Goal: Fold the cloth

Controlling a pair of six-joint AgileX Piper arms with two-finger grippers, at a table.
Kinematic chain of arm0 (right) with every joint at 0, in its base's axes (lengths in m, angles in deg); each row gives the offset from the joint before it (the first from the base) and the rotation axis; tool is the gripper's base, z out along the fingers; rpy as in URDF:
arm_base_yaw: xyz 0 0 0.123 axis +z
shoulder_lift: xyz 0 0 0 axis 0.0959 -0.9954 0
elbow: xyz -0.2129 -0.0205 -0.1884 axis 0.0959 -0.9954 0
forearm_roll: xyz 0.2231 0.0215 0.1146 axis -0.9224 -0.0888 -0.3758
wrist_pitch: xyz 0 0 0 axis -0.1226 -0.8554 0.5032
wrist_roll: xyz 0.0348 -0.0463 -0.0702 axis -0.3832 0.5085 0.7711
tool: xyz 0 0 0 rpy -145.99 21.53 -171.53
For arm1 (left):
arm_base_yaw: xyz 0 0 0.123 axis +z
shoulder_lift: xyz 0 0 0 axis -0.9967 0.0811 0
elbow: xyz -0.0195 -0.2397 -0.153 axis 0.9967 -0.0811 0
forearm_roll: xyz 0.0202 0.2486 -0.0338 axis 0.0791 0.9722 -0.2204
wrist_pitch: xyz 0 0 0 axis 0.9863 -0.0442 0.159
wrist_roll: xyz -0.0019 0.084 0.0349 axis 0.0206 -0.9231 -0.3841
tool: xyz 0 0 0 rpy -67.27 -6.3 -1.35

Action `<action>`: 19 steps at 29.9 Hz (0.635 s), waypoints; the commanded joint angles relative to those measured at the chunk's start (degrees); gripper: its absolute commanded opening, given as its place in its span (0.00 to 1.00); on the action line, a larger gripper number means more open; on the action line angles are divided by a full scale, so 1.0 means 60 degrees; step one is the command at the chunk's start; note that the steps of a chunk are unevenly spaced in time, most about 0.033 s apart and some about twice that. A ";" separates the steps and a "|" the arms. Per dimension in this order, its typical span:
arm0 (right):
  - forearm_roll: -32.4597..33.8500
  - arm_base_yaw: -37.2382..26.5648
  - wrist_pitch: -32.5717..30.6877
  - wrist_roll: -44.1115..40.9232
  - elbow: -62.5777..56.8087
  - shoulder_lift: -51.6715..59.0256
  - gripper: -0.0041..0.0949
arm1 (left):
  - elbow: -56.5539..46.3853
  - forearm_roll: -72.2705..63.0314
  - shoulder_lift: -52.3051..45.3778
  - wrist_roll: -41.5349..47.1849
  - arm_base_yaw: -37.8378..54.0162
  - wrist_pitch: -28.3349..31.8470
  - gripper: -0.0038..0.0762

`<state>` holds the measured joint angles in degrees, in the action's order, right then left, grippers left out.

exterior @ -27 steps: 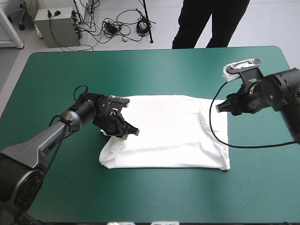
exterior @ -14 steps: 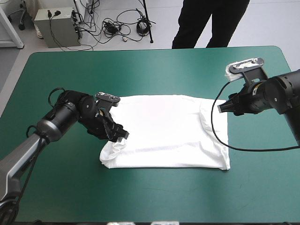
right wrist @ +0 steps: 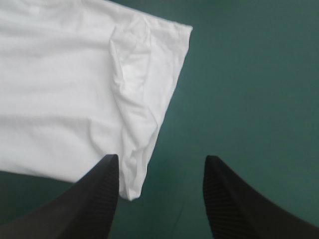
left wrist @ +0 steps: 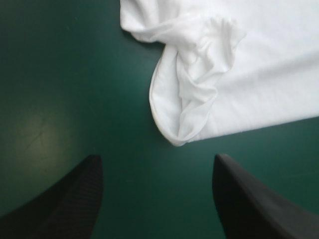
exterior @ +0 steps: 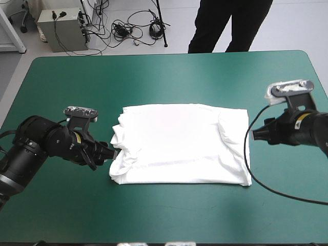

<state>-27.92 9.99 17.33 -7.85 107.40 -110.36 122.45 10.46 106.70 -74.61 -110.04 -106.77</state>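
The white T-shirt [exterior: 179, 143] lies flat as a folded rectangle in the middle of the table, its left end rumpled into a small fold [exterior: 122, 154]. My left gripper [exterior: 110, 152] hovers just off that left end, open, with nothing between its fingers. In the left wrist view the rumpled sleeve of the T-shirt [left wrist: 194, 94] lies just ahead of the left gripper [left wrist: 155, 158]. My right gripper [exterior: 256, 134] hovers just beyond the shirt's right edge, open and holding nothing. In the right wrist view the T-shirt's creased right end [right wrist: 134, 99] reaches one finger of the right gripper [right wrist: 162, 159].
The teal-green cover [exterior: 169, 77] runs wide around the T-shirt on every side. The table's far edge [exterior: 164, 55] and front edge are both well away from the cloth.
My left gripper has drawn back leftward off the T-shirt's left part, and that end now lies rumpled. My right gripper has pulled away to the right and nearer the front.
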 commanded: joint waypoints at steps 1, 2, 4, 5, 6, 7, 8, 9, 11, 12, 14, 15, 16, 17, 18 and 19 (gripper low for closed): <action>0.0128 0.0005 0.0476 -0.0233 -0.1140 0.0626 0.54 | -0.0658 -0.0179 -0.0227 0.0203 -0.0084 0.0575 0.63; 0.0109 0.0005 0.0726 -0.0262 -0.1542 0.0762 0.54 | -0.1005 -0.0339 -0.0227 0.0203 -0.0084 0.0917 0.63; 0.0006 0.0005 0.1126 -0.0340 -0.2180 0.1002 0.54 | -0.1661 -0.0642 -0.0227 0.0203 -0.0084 0.1657 0.63; -0.0071 0.0005 0.1221 -0.0367 -0.2416 0.1077 0.54 | -0.1890 -0.0710 -0.0227 0.0203 -0.0084 0.1949 0.63; -0.0104 0.0005 0.1278 -0.0367 -0.2567 0.1125 0.54 | -0.2121 -0.0739 -0.0208 0.0208 -0.0084 0.2249 0.63; -0.0104 0.0005 0.1316 -0.0367 -0.2729 0.1154 0.54 | -0.2295 -0.0760 -0.0150 0.0208 -0.0084 0.2498 0.63; -0.0104 0.0005 0.1316 -0.0367 -0.2794 0.1154 0.54 | -0.2390 -0.0758 -0.0110 0.0208 -0.0115 0.2646 0.63; -0.0104 0.0005 0.1316 -0.0367 -0.2812 0.1154 0.54 | -0.2457 -0.0741 -0.0033 0.0208 -0.0166 0.2718 0.63; -0.0087 0.0005 0.1419 -0.0344 -0.2812 0.1154 0.54 | -0.2504 -0.0649 0.0194 0.0208 -0.0403 0.2764 0.63; -0.0069 0.0005 0.1510 -0.0344 -0.2812 0.1154 0.54 | -0.2504 -0.0596 0.0337 0.0272 -0.0528 0.2890 0.63; -0.0069 0.0005 0.1608 -0.0344 -0.2812 0.1154 0.54 | -0.2504 -0.0472 0.0663 0.0484 -0.0674 0.3134 0.63; -0.0069 0.0005 0.1623 -0.0344 -0.2812 0.1154 0.54 | -0.2504 -0.0416 0.0853 0.0554 -0.0744 0.3236 0.63; -0.0069 0.0005 0.1623 -0.0344 -0.2812 0.1154 0.54 | -0.2504 -0.0329 0.1059 0.0607 -0.0742 0.3289 0.63; -0.0069 0.0005 0.1623 -0.0344 -0.2812 0.1154 0.54 | -0.2504 -0.0293 0.1227 0.0703 -0.0742 0.3322 0.63; -0.0044 0.0005 0.1623 -0.0344 -0.2812 0.1154 0.54 | -0.2504 -0.0179 0.1434 0.0768 -0.0742 0.3357 0.63; 0.0016 0.0005 0.1623 -0.0344 -0.2812 0.1154 0.54 | -0.2504 -0.0046 0.1630 0.0854 -0.0742 0.3380 0.63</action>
<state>-28.90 9.99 24.50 -9.96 89.17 -104.25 106.13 8.64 114.97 -71.23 -114.04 -88.46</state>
